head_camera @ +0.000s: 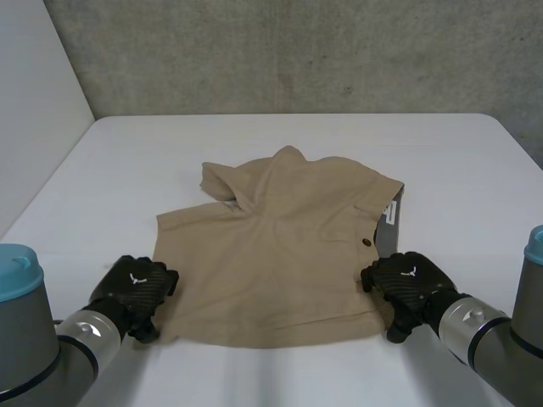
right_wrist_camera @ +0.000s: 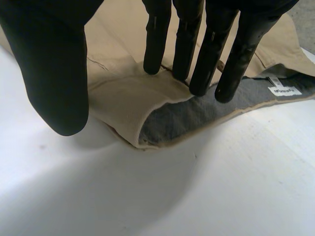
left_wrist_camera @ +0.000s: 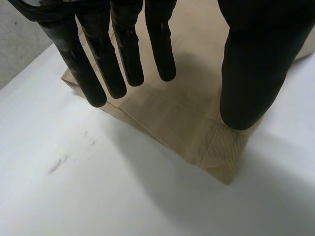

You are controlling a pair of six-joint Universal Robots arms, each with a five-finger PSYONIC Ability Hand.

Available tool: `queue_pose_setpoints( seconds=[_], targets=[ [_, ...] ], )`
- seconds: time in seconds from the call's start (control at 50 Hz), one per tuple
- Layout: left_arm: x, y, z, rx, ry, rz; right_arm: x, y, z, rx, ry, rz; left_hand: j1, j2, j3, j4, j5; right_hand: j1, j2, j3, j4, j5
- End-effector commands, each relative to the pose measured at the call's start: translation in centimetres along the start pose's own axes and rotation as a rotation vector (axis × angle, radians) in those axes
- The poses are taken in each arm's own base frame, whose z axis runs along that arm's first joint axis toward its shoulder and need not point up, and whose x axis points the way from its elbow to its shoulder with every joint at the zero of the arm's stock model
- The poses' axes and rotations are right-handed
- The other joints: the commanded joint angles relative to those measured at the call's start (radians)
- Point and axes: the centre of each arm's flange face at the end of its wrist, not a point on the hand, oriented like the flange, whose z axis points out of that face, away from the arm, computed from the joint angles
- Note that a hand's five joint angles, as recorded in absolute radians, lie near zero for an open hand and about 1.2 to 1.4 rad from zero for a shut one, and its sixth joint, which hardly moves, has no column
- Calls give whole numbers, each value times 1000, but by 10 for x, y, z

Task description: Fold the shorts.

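Your left robot hand [head_camera: 134, 288] and right robot hand [head_camera: 407, 280] are hanging open over near corners of the shorts [head_camera: 280, 246].

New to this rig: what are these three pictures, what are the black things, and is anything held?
A robot with two arms stands at a white table, each arm ending in a black hand. The wide picture looks down from between the arms; the other two come from wrist cameras looking along each palm. Tan shorts lie on the table. The left hand is over a hem corner, the right hand over the waistband, where grey lining shows. Both are open; nothing is held.
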Motion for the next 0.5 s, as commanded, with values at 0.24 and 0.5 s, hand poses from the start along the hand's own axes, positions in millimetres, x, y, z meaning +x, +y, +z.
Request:
queue_pose_setpoints(
  seconds=[0.24,0.5],
  targets=[
    [9,7,-6,-21,26,10,9,5,11,23,50,-26,86,85,78,85,89,914,840,835,838,831],
    [6,10,-3,-33,17,3,9,6,11,14,56,-14,241,240,233,241,245,914,840,835,838,831]
  ],
)
